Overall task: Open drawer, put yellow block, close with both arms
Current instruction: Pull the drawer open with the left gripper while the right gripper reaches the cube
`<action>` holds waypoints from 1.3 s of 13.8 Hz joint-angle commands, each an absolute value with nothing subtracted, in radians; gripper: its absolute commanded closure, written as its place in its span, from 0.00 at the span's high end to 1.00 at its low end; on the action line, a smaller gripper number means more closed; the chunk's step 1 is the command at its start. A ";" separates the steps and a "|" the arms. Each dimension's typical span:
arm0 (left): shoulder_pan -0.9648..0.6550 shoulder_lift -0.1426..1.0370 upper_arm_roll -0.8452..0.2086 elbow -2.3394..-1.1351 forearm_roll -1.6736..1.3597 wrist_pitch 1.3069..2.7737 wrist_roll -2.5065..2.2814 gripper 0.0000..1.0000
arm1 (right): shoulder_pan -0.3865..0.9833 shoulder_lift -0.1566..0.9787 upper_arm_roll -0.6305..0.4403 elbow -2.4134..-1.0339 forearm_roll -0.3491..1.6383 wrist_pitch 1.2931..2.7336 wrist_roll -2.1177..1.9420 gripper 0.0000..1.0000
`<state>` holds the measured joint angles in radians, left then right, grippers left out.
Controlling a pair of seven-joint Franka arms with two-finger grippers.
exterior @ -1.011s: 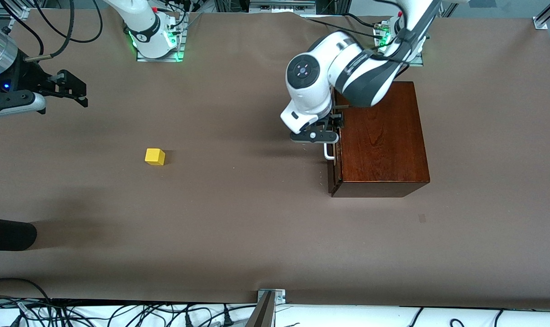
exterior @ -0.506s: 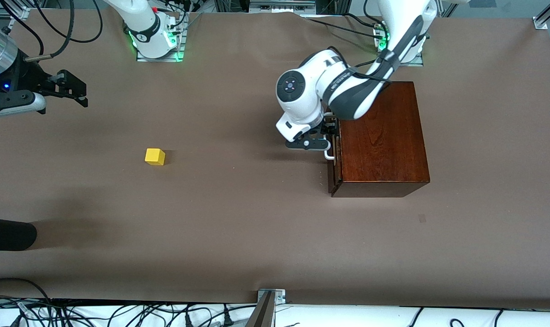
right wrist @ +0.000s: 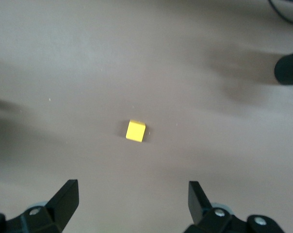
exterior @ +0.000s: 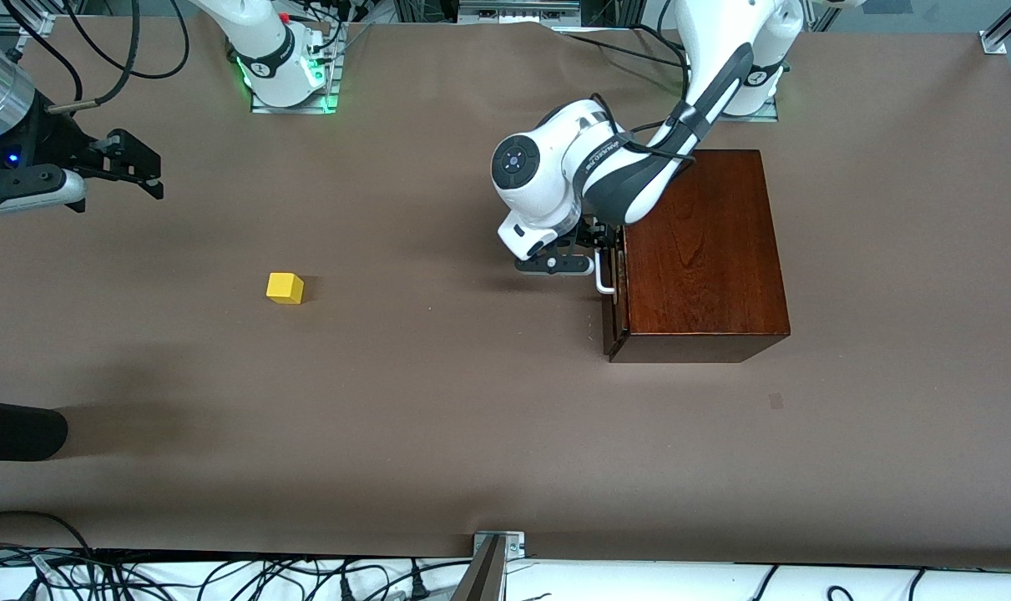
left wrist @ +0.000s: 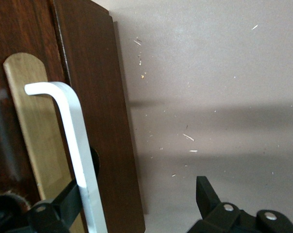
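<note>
Overhead first. The wooden box [exterior: 701,250] sits toward the left arm's end of the bench [exterior: 438,417], its drawer [exterior: 614,309] front facing the right arm's end; the front looks flush or nearly so, hard to judge from above. The left pincer [exterior: 599,249] is down in front of the drawer at the white handle [exterior: 604,280], but the arm's wrist covers most of it, and only the nearer end of the handle shows. The yellow block [exterior: 285,288] lies alone on the bench, well apart from the box, toward the right arm's end. The right pincer [exterior: 133,167] hangs above the bench edge at that end, waiting; the arm is cut off by the frame. A dark rounded object [exterior: 12,430] juts in at the same edge, cut off and unidentifiable.

Left wrist view. The handle [left wrist: 78,155] runs between the two fingertips [left wrist: 207,191], jaws spread wide with a clear gap on one side. The other finger sits against or just past the bar; contact cannot be confirmed. A pale wood strip [left wrist: 32,131] shows under the handle.

Right wrist view. Both fingers [right wrist: 66,196] stand wide apart with nothing in them, and the block [right wrist: 136,130] lies on the bench below, apart from them.
</note>
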<state>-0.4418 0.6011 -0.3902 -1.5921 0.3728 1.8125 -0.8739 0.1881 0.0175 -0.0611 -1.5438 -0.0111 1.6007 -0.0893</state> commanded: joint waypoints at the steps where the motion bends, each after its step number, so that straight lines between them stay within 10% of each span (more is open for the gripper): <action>1: -0.456 0.630 -0.388 -1.588 0.396 1.900 -0.916 1.00 | 0.187 0.029 -0.057 -1.525 0.021 1.621 -0.101 1.00; 18: -0.558 0.718 -0.388 -1.460 0.327 2.120 -1.011 1.00 | 0.178 0.221 -0.064 -1.529 0.017 1.612 -0.126 1.00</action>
